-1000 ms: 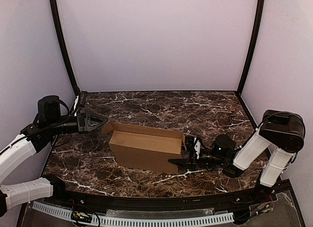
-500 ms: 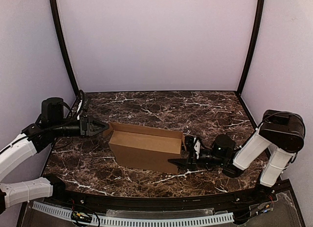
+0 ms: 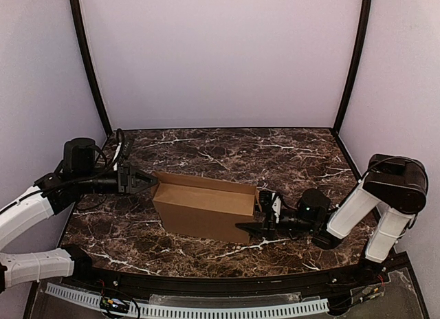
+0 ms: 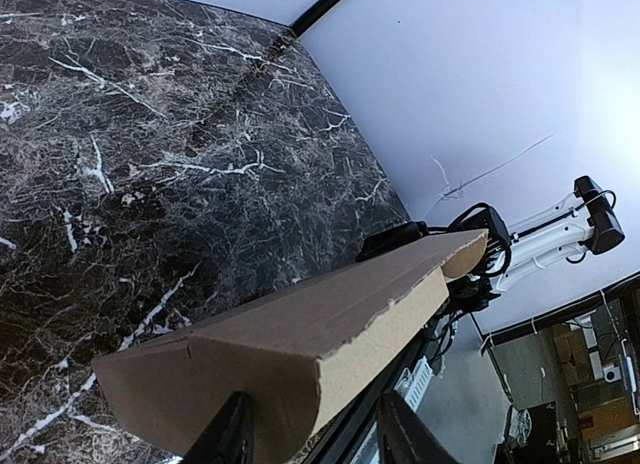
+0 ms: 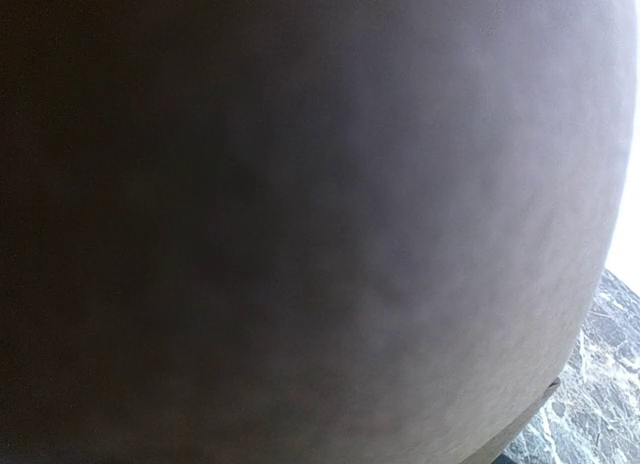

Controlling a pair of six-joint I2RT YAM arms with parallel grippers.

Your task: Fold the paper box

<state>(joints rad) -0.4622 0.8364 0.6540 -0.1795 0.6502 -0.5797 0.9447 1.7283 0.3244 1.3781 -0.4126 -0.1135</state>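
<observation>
Two grippers flank one box in the overhead view: the paper box, a plain brown cardboard trough with its top open, stands on the dark, white-veined marble table, slightly left of the middle, hemmed in by pale lilac walls and black corner poles. The left gripper is at the flap on the box's left end. The right gripper straddles its right end, and we cannot tell whether it squeezes. From the left wrist, the flap, rough along its cut edge, runs away between two black fingers; we cannot tell whether they pinch it. Beyond it lies the white right arm. From the right wrist, blurred brown cardboard blocks nearly everything, with a sliver of marble at the lower right.
</observation>
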